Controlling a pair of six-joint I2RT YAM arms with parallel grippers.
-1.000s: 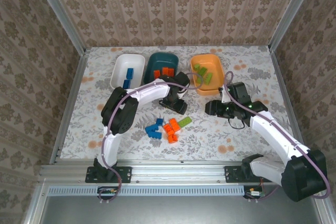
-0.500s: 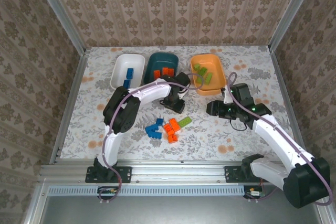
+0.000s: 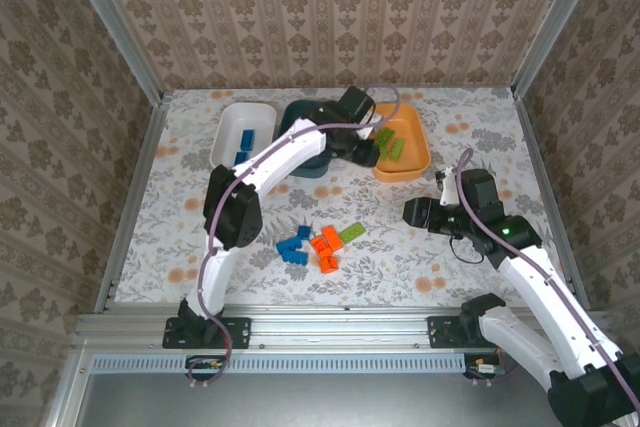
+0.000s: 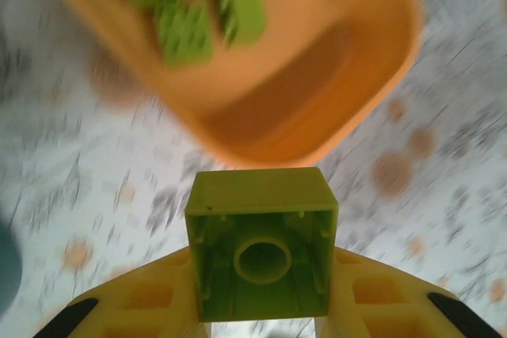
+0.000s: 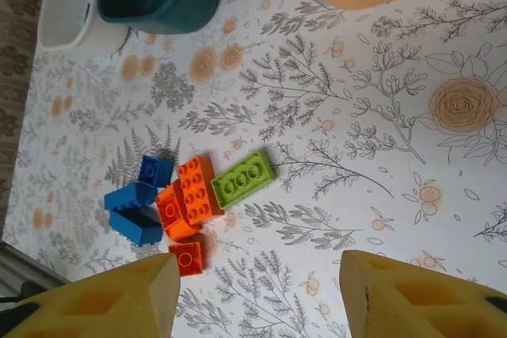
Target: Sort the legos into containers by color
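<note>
My left gripper [image 4: 261, 310] is shut on a light green lego [image 4: 261, 243], seen from its hollow underside. In the top view this gripper [image 3: 366, 150] hovers at the left edge of the orange container [image 3: 412, 152], which holds several green legos [image 3: 389, 139]. The white container [image 3: 240, 137] holds blue legos. The dark teal container [image 3: 302, 142] is partly hidden by the left arm. A pile of blue [image 3: 293, 246], orange [image 3: 325, 249] and green [image 3: 350, 233] legos lies mid-table. My right gripper [image 3: 413, 213] is open and empty, right of the pile, which shows below it in the right wrist view [image 5: 257, 290].
The right wrist view shows a flat green lego [image 5: 243, 179], orange legos [image 5: 188, 194], blue legos [image 5: 136, 205] and one small orange brick [image 5: 187, 258] on the flowered tablecloth. Metal rails edge the table on the left [image 3: 130, 197] and right.
My left gripper shut on a green lego near the pile, lifted it and swung back to the orange container. My right arm rose slightly.
</note>
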